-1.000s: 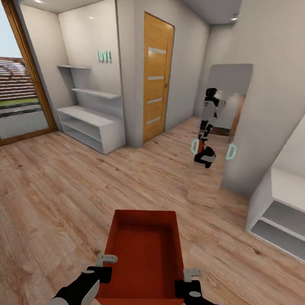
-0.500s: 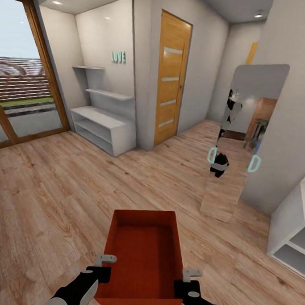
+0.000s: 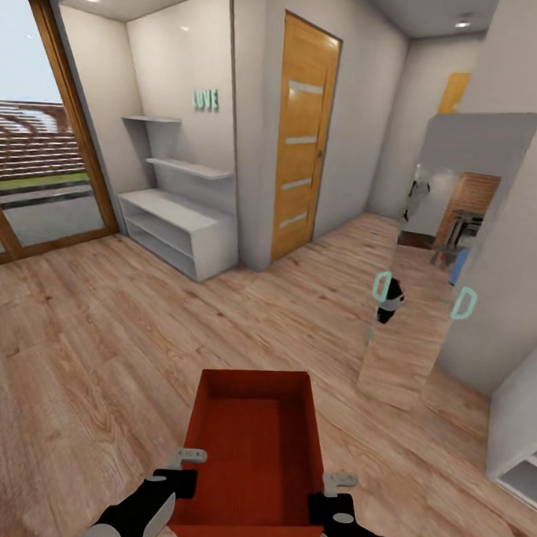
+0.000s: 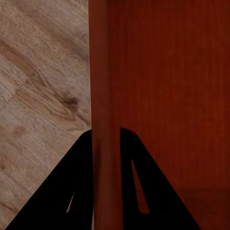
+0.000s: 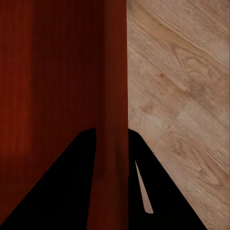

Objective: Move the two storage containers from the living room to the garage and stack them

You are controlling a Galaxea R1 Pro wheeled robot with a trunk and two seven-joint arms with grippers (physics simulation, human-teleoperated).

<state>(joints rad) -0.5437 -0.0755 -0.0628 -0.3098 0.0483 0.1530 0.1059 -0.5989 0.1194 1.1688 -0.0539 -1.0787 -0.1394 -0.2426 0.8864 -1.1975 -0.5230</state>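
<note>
Your left gripper (image 3: 189, 456) has its jaws clenched on the left side wall of the plain red-orange rectangular storage bin (image 3: 253, 449), and your right gripper (image 3: 338, 482) is clamped the same way on the opposite wall. In each wrist view the thin red wall runs straight between the two dark fingers (image 4: 76, 191), one finger inside and one outside. That two-sided pinch looks chosen to keep the bin level while you drive — one grip alone would probably let it swing.

The bin rides open side up, low in front of your trunk, above the light wood-plank floor (image 3: 99, 354) and not touching it. It is empty — only its ribbed red bottom shows.

Ahead stand a white low shelf unit (image 3: 176, 228), an orange wooden door with pale stripes (image 3: 304, 136) and a tall leaning mirror (image 3: 438, 254). This is not the garage, so you are judged to be mid-carry with the first bin.
</note>
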